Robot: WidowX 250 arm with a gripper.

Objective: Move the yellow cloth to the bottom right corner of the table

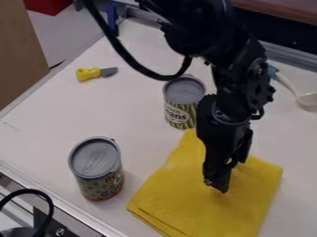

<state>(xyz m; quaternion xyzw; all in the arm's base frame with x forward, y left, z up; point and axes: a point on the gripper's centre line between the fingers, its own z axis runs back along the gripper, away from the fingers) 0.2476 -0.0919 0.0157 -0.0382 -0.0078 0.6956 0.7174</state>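
Note:
The yellow cloth (198, 203) lies folded and flat at the lower right of the white table (55, 120). Over its upper middle part hangs the black gripper (218, 185), pointing down, its tip at or just above the fabric. Whether the tip touches the cloth is unclear. The arm comes down from the top edge and hides part of the cloth's upper side.
A can with a patterned label (99, 169) stands left of the cloth. A green-labelled can (184, 102) is close behind it, beside the arm. Farther back lie a yellow-handled toy knife (93, 73) and, at the right edge, a white spoon (306, 98).

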